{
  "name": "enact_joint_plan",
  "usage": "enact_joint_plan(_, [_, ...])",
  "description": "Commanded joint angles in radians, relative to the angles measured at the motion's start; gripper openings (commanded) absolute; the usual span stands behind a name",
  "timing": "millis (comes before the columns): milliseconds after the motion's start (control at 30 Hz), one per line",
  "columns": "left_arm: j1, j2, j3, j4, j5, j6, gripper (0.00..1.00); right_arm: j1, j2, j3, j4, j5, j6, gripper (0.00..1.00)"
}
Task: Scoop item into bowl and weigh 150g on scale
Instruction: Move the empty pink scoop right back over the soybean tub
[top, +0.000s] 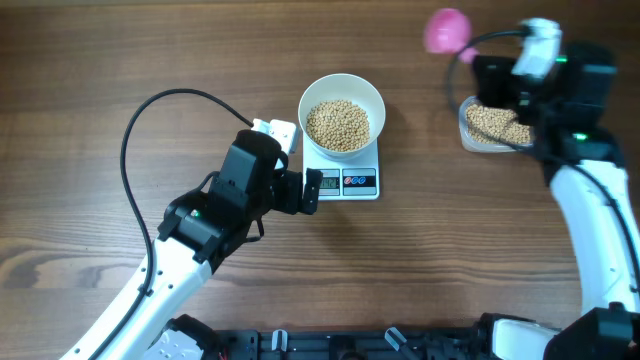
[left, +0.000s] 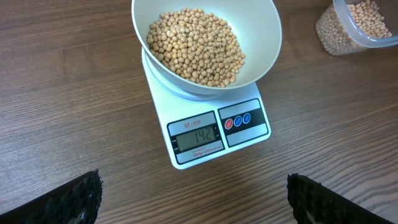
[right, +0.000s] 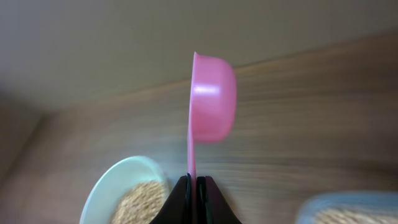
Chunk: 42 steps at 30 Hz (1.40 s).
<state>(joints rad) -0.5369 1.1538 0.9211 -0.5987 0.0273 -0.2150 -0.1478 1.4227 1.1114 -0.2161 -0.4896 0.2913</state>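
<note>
Beside the scale (top: 360, 184) with its bowl (top: 372, 94), my left gripper (left: 194, 200) gapes empty. My right gripper (right: 193, 186) pinches the scoop (right: 212, 99) near the tub (top: 492, 128).

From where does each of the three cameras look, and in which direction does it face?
Overhead: above the table, facing straight down; left arm and right arm show.
Left wrist: on the left arm, facing down at the scale and bowl; tips of the open left end effector show.
Right wrist: on the right arm, facing along the pink scoop in the shut right end effector.
Shared: all three show the bowl's beans.
</note>
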Motion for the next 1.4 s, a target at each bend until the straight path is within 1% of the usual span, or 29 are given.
enact_joint_plan(0, [-0.005,0.006,0.015,0.003,0.008,0.002,1.00,-0.120,-0.023,0.024,-0.035,-0.035,0.075,0.05])
enact_joint_plan(133, [-0.005,0.006,0.015,0.003,0.008,0.001,1.00,-0.230,-0.023,0.024,-0.086,0.041,0.074,0.04])
enact_joint_plan(167, [-0.005,0.006,0.015,0.003,0.009,0.001,1.00,-0.250,-0.023,0.024,-0.106,0.074,0.050,0.04])
enact_joint_plan(233, [-0.005,0.006,0.015,0.003,0.008,0.001,1.00,-0.268,-0.023,0.024,-0.150,0.113,-0.079,0.04])
enact_joint_plan(300, [-0.005,0.006,0.015,0.003,0.009,0.001,1.00,-0.267,-0.022,0.023,-0.227,0.193,-0.266,0.04])
enact_joint_plan(333, [-0.005,0.006,0.015,0.003,0.008,0.001,1.00,-0.266,-0.021,0.023,-0.257,0.227,-0.324,0.04])
enact_joint_plan(400, [-0.005,0.006,0.015,0.003,0.009,0.001,1.00,-0.266,-0.020,0.023,-0.297,0.270,-0.407,0.04])
enact_joint_plan(467, [-0.005,0.006,0.015,0.003,0.009,0.001,0.99,-0.265,-0.019,0.021,-0.305,0.267,-0.425,0.04])
enact_joint_plan(500, [-0.005,0.006,0.015,0.003,0.009,0.001,1.00,-0.261,-0.019,0.019,-0.317,0.245,-0.461,0.04])
enact_joint_plan(567, [-0.005,0.006,0.015,0.003,0.009,0.001,1.00,-0.237,-0.019,0.012,-0.368,0.231,-0.603,0.04])
enact_joint_plan(667, [-0.005,0.006,0.015,0.003,0.009,0.001,1.00,-0.203,-0.019,-0.006,-0.409,0.242,-0.727,0.04])
enact_joint_plan(767, [-0.005,0.006,0.015,0.003,0.009,0.001,1.00,-0.177,-0.018,-0.007,-0.422,0.314,-0.737,0.04])
enact_joint_plan(933, [-0.005,0.006,0.015,0.003,0.009,0.001,1.00,-0.151,-0.018,-0.008,-0.424,0.379,-0.738,0.04])
enact_joint_plan(1367, [-0.005,0.006,0.015,0.003,0.009,0.001,1.00,-0.150,0.066,-0.008,-0.447,0.370,-0.733,0.04])
